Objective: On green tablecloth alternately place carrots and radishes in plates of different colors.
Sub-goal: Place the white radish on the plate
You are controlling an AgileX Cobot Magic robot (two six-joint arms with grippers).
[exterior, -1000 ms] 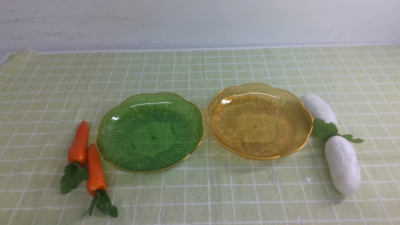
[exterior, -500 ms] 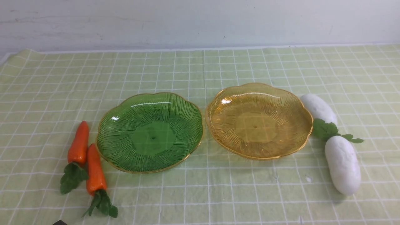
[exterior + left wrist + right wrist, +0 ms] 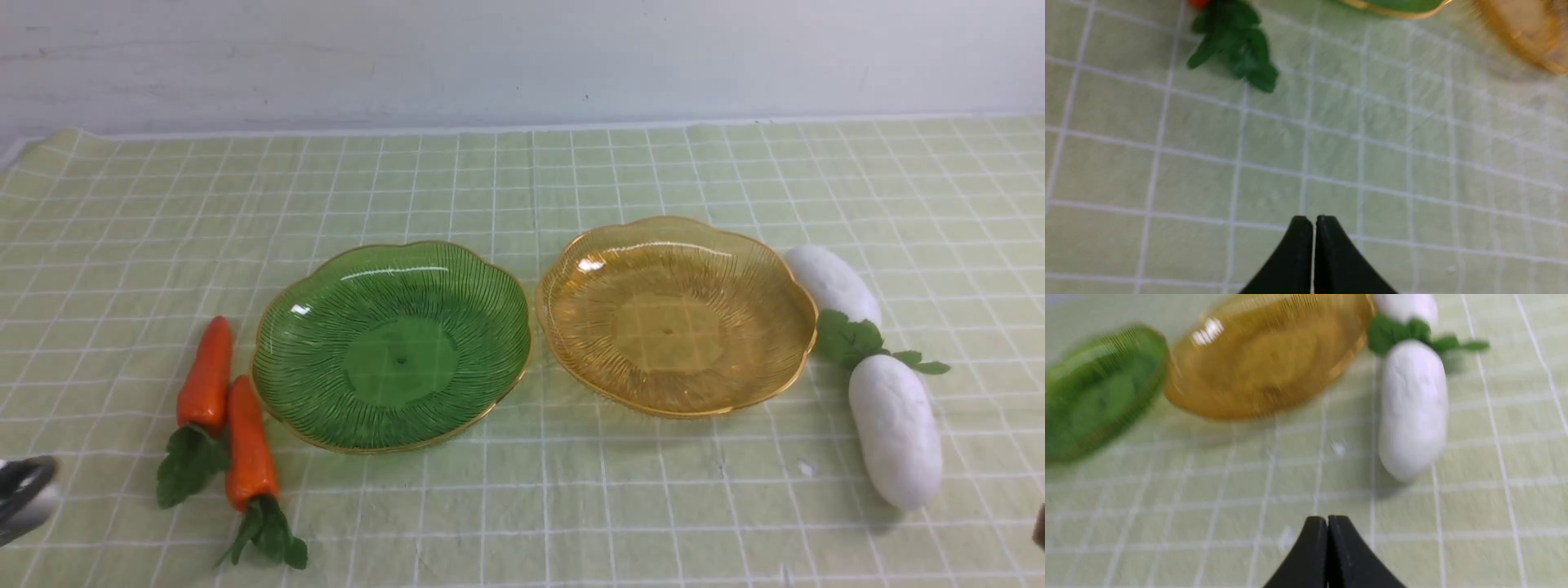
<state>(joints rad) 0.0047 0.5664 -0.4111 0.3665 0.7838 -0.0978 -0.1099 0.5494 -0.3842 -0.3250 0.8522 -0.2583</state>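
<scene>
**Left pincer (image 3: 1312,222) and right pincer (image 3: 1327,520) both pinched together, plates both bare**

Starting on the left. The left pincer's two black tips are pressed against each other with just a thin seam between them, holding nothing, over bare green tablecloth (image 3: 522,506). In the front view it's only a blurry grey shape at the low left edge, near the carrot leaves but apart from them.

Next come the carrots, lying right up against each other on the cloth with orange points facing away from the robot and leaves toward it. The outer carrot (image 3: 206,376) sits a bit further back. The inner carrot (image 3: 249,445) is just beside the gold rim of the green plate (image 3: 392,347).

The green plate and the amber plate (image 3: 676,314) sit side by side mid-desk, rims almost meeting, with the amber one slightly further back. Nothing is in either.

Just right of the amber plate, the radishes lie end to end. The far radish (image 3: 831,282) is close to the rim, the green leaves bunch up in the middle, and the near radish (image 3: 896,429) sits closer to the robot.

The right pincer is also tip to tip and holding nothing, over bare cloth near the near radish. In the front view it's just a sliver at the right edge.
</scene>
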